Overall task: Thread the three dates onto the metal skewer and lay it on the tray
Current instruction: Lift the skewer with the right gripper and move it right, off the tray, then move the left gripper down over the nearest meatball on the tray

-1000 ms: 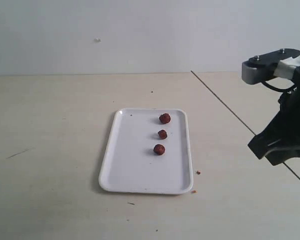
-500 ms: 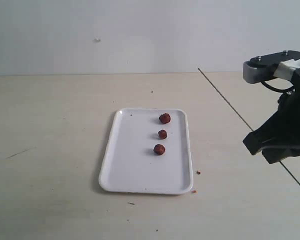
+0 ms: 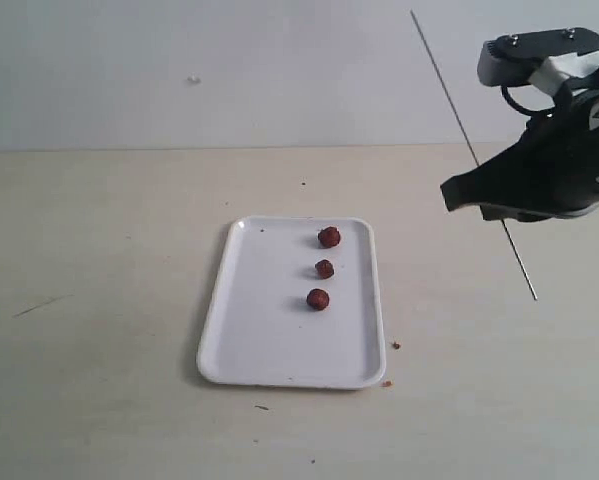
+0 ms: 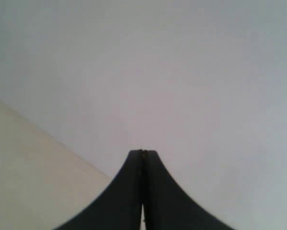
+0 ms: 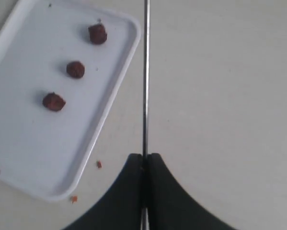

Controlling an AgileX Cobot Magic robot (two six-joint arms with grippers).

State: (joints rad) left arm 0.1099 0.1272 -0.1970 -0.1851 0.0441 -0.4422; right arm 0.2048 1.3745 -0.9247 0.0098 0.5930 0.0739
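Note:
The white tray [image 3: 269,330] lies flat on the table with the three dates [image 3: 324,268] in a short row on its right half. To its right, up in the air, my right gripper [image 3: 469,195] is shut on the metal skewer [image 3: 449,95], which slants from high against the wall down towards the table. In the right wrist view the skewer [image 5: 145,72] runs out from the shut right gripper [image 5: 145,155], beside the tray [image 5: 18,143] and the dates [image 5: 75,69]. The left gripper [image 4: 143,152] is shut on nothing, facing the wall.
Tiny reddish crumbs [image 3: 396,345] lie on the beige table just off the tray's near right corner, also seen as crumbs [image 5: 99,164] from the right wrist. A pale wall rises behind the table.
My right gripper has risen and swung up and to the left with the skewer; the skewer now stands steeper, its far end high against the wall. Tray and dates have not moved.

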